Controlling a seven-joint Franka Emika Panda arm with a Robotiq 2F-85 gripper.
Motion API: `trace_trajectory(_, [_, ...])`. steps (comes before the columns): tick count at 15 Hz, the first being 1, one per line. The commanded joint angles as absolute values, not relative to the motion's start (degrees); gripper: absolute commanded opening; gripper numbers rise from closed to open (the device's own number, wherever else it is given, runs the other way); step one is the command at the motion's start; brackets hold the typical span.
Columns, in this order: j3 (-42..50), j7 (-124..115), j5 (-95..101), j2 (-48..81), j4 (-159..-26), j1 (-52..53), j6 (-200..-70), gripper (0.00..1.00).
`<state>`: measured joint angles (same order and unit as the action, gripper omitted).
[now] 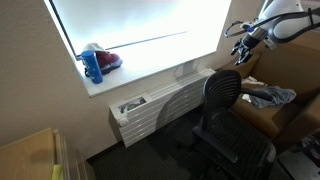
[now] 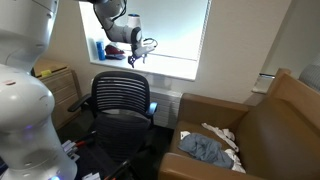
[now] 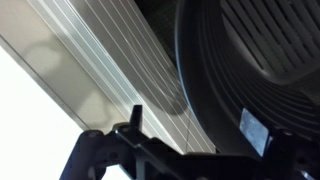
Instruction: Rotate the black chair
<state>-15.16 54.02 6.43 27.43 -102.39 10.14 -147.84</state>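
The black chair (image 1: 225, 108) stands in front of the window, with its slatted mesh backrest and seat visible in both exterior views (image 2: 122, 95). My gripper (image 1: 240, 52) hangs in the air above and just behind the top of the backrest, not touching it (image 2: 141, 52). In the wrist view the two fingers (image 3: 195, 135) are spread apart with nothing between them. The chair's rounded backrest (image 3: 250, 60) fills the right side below them.
A white heater (image 1: 160, 105) runs under the window sill. A blue bottle (image 1: 93, 66) and a red item sit on the sill. A brown couch (image 2: 265, 130) with crumpled clothes (image 2: 210, 148) stands next to the chair. A wooden cabinet (image 1: 35, 155) is near the wall.
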Motion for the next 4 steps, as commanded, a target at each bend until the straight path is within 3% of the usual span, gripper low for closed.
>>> trace_trajectory(1, [-7.83,43.82,16.44,22.42,-108.95,12.50,-154.29,1.00])
trace_trajectory(2, [-12.11,47.94,13.18,25.99,-104.12,10.44,-150.71,1.00])
trace_trajectory(4, [-10.07,44.75,16.12,24.79,-105.75,10.55,-152.50,1.00])
